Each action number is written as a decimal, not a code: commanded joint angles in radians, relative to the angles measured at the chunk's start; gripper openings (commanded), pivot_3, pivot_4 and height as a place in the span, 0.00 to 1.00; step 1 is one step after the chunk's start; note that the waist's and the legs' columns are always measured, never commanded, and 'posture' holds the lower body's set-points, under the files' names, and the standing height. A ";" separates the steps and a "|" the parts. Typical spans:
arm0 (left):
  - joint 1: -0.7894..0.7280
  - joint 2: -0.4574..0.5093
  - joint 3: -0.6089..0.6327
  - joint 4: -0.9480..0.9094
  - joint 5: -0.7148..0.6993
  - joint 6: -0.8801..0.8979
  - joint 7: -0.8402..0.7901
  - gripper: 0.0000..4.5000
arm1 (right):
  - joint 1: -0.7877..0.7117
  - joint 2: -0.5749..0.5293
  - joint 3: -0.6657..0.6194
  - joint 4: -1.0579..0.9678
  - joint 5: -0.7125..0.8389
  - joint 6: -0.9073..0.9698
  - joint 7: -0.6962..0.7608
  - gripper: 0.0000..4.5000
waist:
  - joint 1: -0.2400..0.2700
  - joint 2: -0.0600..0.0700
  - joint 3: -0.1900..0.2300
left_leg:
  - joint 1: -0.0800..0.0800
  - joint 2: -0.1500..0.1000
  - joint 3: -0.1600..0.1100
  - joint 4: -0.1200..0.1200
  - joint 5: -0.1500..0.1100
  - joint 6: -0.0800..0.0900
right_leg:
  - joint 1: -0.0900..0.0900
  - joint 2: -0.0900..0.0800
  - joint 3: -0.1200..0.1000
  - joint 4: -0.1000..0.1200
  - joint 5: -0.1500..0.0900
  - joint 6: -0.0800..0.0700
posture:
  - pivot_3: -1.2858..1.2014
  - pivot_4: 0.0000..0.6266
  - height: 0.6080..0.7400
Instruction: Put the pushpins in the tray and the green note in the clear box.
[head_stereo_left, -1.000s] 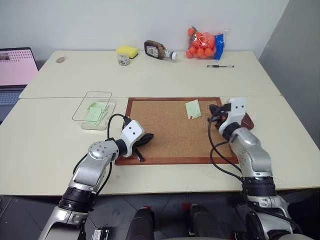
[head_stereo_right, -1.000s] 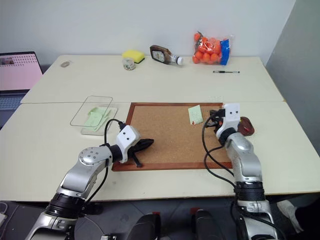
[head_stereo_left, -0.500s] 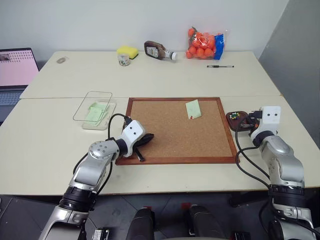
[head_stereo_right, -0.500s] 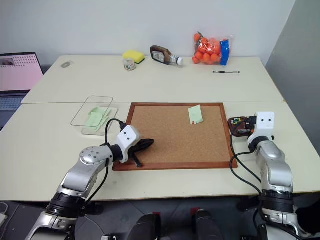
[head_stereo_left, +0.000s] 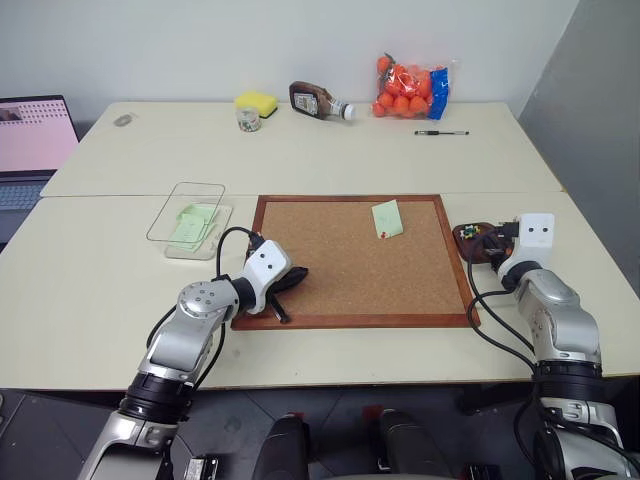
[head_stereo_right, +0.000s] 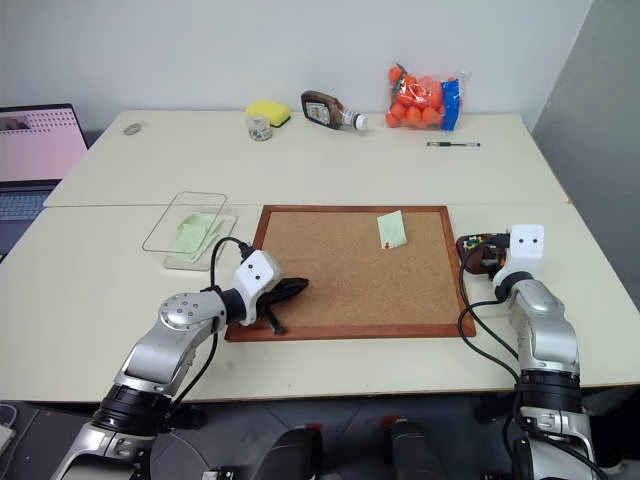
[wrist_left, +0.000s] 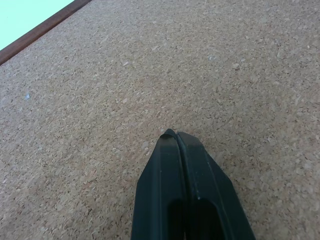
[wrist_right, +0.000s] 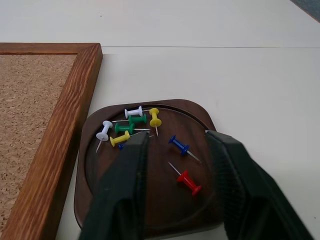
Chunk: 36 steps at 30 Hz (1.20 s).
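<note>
Two silver-grey metallic arms showing rounded joint housings, left arm (head_stereo_left: 195, 320) carrying a round screw-dotted cap, right arm (head_stereo_left: 555, 315) trailing looping black cables, white boxy wrist blocks bearing two dark dots, black tapered jaws sticking out beyond each

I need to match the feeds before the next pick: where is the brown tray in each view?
Left eye view: the tray lies on the table just right of the cork board, in front of the right gripper.
Right eye view: the same spot, by the board's right frame.
Left wrist view: cork surface, no tray.
Right wrist view: the tray lies under the open fingers, pushpins inside.
Shared landmark: the board's wooden frame.
</note>
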<state>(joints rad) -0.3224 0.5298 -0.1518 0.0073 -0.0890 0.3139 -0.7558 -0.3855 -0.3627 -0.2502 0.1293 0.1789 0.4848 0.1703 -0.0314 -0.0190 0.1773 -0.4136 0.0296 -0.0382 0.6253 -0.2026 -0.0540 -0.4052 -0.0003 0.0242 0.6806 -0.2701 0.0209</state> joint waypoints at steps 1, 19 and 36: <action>0.014 0.008 -0.016 0.011 0.017 0.008 -0.007 0.00 | -0.009 -0.002 -0.002 -0.038 0.003 -0.032 0.005 0.65 | 0.000 0.000 0.000 | 0.000 0.000 0.000 0.000 0.000 0.000 | 0.000 0.000 0.000 0.000 0.000 0.000 | 0.52 0.24 1.00; -0.003 0.004 -0.017 0.039 0.020 -0.009 -0.012 0.00 | -0.027 0.123 0.294 -0.198 0.021 -0.046 0.168 0.78 | 0.000 0.000 0.000 | 0.000 0.000 -0.001 0.000 0.000 0.000 | 0.000 0.000 -0.001 0.000 0.000 0.000 | 0.52 0.24 1.00; 0.012 0.000 -0.014 0.020 0.022 0.001 -0.006 0.00 | -0.211 0.185 0.339 0.182 -0.092 -0.194 0.173 0.67 | -0.001 0.000 0.000 | 0.000 0.000 -0.001 0.000 0.000 0.000 | 0.000 0.000 -0.001 0.000 0.000 0.000 | 0.52 0.24 1.00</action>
<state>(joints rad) -0.3277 0.5249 -0.1509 0.0212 -0.0873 0.2980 -0.7642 -0.5642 -0.1779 0.1001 0.3030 0.0983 0.3268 0.3452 -0.0320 -0.0192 0.1774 -0.4139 0.0299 -0.0394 0.6256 -0.2026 -0.0540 -0.4052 -0.0002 0.0230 0.6808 -0.2701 0.0207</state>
